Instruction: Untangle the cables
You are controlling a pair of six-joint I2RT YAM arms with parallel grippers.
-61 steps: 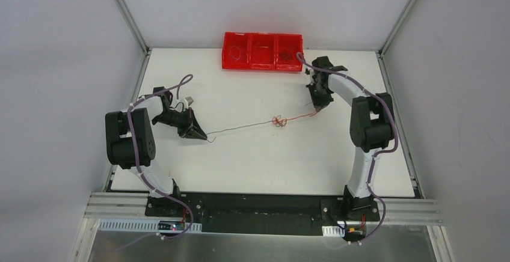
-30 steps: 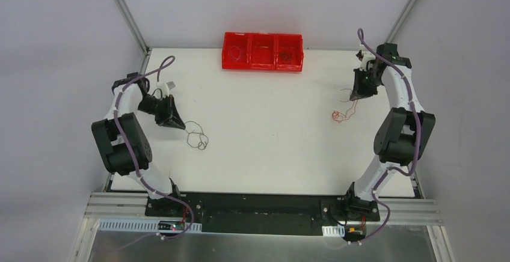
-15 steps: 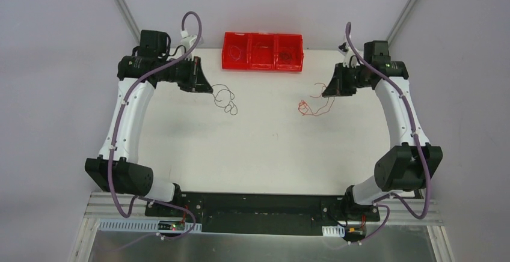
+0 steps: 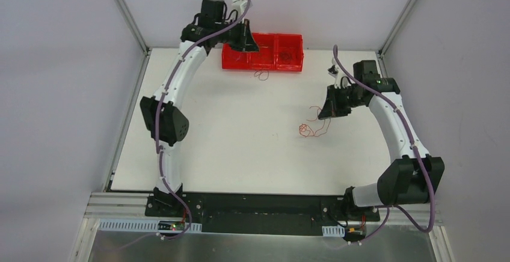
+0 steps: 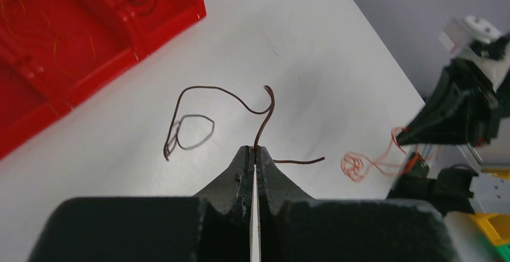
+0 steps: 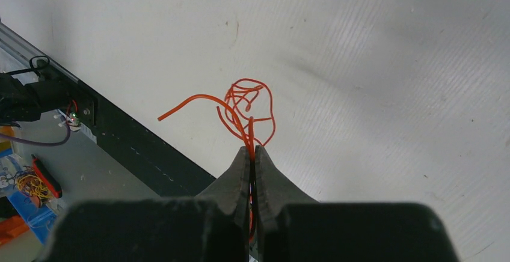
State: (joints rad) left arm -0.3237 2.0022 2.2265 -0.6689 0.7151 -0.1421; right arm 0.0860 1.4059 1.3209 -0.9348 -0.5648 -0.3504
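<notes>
My left gripper (image 5: 254, 149) is shut on a thin dark cable (image 5: 264, 109), whose free end curls into a loop (image 5: 191, 132) above the white table. In the top view this gripper (image 4: 257, 49) hangs over the front edge of the red tray (image 4: 262, 63), and the dark cable (image 4: 261, 74) dangles just in front of it. My right gripper (image 6: 252, 149) is shut on a thin orange-red cable (image 6: 248, 101) bunched in small loops. From above, the right gripper (image 4: 322, 117) sits right of centre with the red cable (image 4: 308, 128) trailing down to the table. The two cables are apart.
The red tray (image 5: 153, 24) has three compartments, each holding thin wires, and stands at the table's far edge. The black base rail (image 6: 129, 139) runs along the near edge. Metal posts (image 4: 129, 15) and grey walls flank the table.
My left arm has swung right and further back, carrying the dark cable to the tray's front. My right gripper has risen with the red cable. Both grippers stayed shut.
</notes>
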